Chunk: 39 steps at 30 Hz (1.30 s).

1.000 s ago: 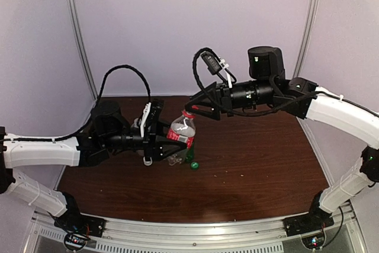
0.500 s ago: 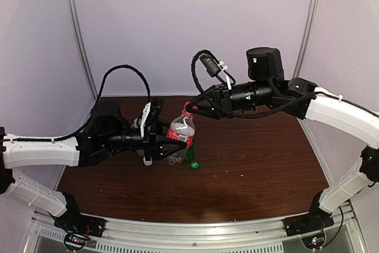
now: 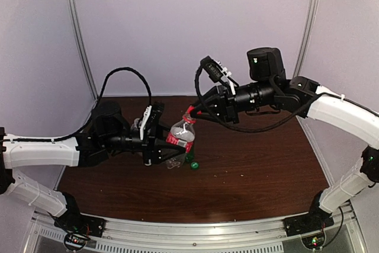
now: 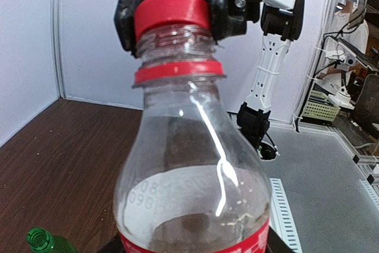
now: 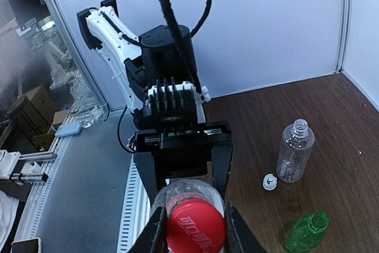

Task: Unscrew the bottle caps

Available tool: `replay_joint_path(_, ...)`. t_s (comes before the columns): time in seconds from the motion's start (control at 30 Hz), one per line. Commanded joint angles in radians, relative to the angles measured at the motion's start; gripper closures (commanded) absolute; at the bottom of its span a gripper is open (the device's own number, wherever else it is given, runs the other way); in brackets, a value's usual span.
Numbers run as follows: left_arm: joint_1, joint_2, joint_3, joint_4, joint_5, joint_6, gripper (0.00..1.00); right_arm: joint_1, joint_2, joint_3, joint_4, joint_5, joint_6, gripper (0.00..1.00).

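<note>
The right gripper (image 5: pixel 195 229) is clenched on the red cap (image 4: pixel 172 11) of the red-labelled bottle (image 3: pixel 180 137). The left gripper (image 3: pixel 167 146) grasps its body, tilted, left of the table's (image 3: pixel 254 167) centre. The green bottle (image 5: pixel 306 232) and clear bottle (image 5: pixel 295 151) stand uncapped nearby.

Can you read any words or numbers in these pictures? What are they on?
Nothing reads clearly.
On the red round plastic cap: raised marks, too blurred to read.
On the red-labelled bottle: raised digits, seen backwards, too faint to read.
On its red label: any print is too small to read.
</note>
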Motion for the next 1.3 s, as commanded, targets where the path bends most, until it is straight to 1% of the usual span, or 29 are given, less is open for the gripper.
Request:
replay_joint_path(0.0, 0.000, -0.038, -0.014, 0.095, 0.165, 0.029, 0.73, -0.024, -0.060, 0.006, -0.085, -0.029, -0.219, 0.78)
replay_joint_path(0.07, 0.000, -0.042, -0.017, 0.086, 0.178, 0.039, 0.73, -0.042, -0.075, -0.005, -0.076, -0.022, -0.231, 0.78)
replay_joint_path(0.17, -0.001, -0.052, -0.018, 0.058, 0.164, 0.056, 0.73, -0.074, -0.086, -0.021, -0.059, -0.007, -0.208, 0.78)
replay_joint_path(0.37, 0.005, -0.100, -0.021, 0.003, 0.054, 0.077, 0.73, -0.132, -0.134, -0.125, 0.007, 0.117, -0.097, 0.75)
replay_joint_path(0.47, 0.010, -0.133, -0.029, -0.016, -0.054, 0.080, 0.73, -0.149, -0.154, -0.210, 0.029, 0.276, -0.041, 0.73)
replay_joint_path(0.6, 0.011, -0.162, -0.029, -0.054, -0.194, 0.086, 0.72, -0.153, -0.126, -0.318, 0.036, 0.496, 0.038, 0.73)
replay_joint_path(0.67, 0.010, -0.171, -0.028, -0.068, -0.258, 0.086, 0.72, -0.152, -0.098, -0.374, 0.056, 0.558, 0.063, 0.73)
replay_joint_path(0.73, 0.011, -0.177, -0.031, -0.073, -0.296, 0.086, 0.72, -0.152, -0.064, -0.423, 0.094, 0.582, 0.084, 0.72)
replay_joint_path(0.9, 0.010, -0.177, -0.034, -0.074, -0.329, 0.086, 0.72, -0.153, 0.058, -0.468, 0.167, 0.620, 0.115, 0.71)
replay_joint_path(0.97, 0.010, -0.171, -0.032, -0.073, -0.329, 0.084, 0.71, -0.155, 0.134, -0.453, 0.187, 0.636, 0.121, 0.71)
replay_joint_path(1.13, 0.010, -0.166, -0.034, -0.075, -0.325, 0.076, 0.71, -0.171, 0.310, -0.357, 0.191, 0.675, 0.134, 0.71)
replay_joint_path(1.27, 0.010, -0.168, -0.039, -0.078, -0.326, 0.074, 0.71, -0.194, 0.417, -0.275, 0.198, 0.675, 0.137, 0.71)
